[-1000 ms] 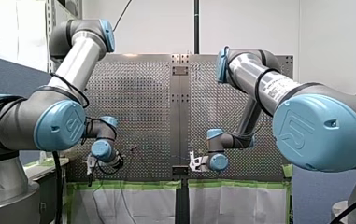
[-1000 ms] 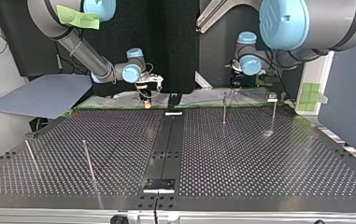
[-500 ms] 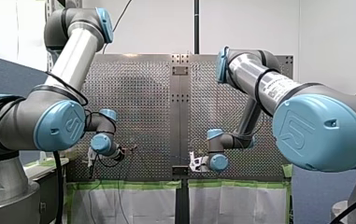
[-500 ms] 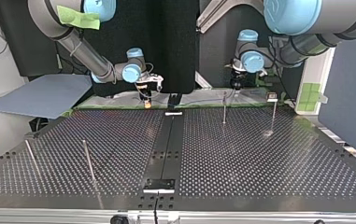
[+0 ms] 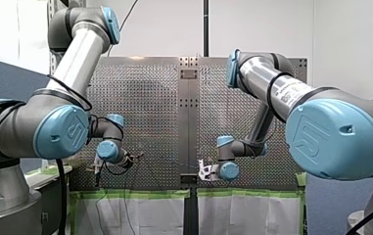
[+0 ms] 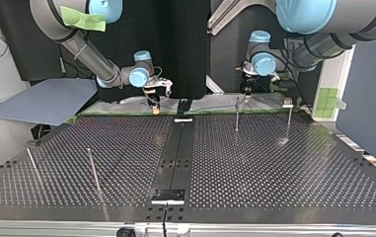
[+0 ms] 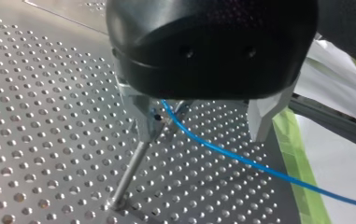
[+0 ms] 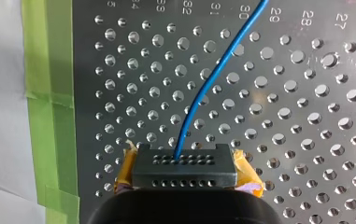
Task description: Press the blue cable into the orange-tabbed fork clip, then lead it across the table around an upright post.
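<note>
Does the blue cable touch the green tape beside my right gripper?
No, the blue cable runs over the perforated table, off the tape.

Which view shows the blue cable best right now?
Right wrist view: the blue cable runs unbroken from my right gripper out across the table. The left wrist view shows a stretch passing between the open fingers of my left gripper, beside a post. The top view gives only a faint line; the front view, nothing clear.

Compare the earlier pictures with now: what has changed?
My left arm's elbow rose in the front view and its wrist lifted slightly; the left gripper stayed by the upright post. The right gripper, shut on the blue cable, stayed put.
</note>
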Tool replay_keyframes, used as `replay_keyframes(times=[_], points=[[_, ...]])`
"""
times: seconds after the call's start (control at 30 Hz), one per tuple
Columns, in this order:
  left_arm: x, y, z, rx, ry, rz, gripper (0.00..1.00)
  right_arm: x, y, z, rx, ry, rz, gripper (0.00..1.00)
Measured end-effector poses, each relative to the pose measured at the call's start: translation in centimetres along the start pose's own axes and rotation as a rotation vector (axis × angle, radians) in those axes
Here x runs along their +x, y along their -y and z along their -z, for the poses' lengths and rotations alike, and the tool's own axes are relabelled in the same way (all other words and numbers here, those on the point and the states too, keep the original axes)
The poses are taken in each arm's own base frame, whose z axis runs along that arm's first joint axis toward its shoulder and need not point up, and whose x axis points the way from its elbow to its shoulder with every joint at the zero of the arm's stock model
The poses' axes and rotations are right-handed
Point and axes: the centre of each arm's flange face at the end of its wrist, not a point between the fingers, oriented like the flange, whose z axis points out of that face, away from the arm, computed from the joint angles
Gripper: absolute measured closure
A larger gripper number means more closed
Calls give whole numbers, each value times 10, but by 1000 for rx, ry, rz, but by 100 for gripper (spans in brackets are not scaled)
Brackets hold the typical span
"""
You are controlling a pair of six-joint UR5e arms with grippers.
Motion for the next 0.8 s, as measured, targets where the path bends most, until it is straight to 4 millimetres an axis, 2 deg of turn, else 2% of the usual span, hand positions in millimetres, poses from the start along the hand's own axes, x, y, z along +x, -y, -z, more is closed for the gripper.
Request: replay_keyframes(times=[0.3,0.8], points=[[-17,3,7,-1,36,-5,0,-1,0,0,0,1,-1,100],[-13,17,15,16,5,-18,0,-4,0,0,0,4,-6,100]])
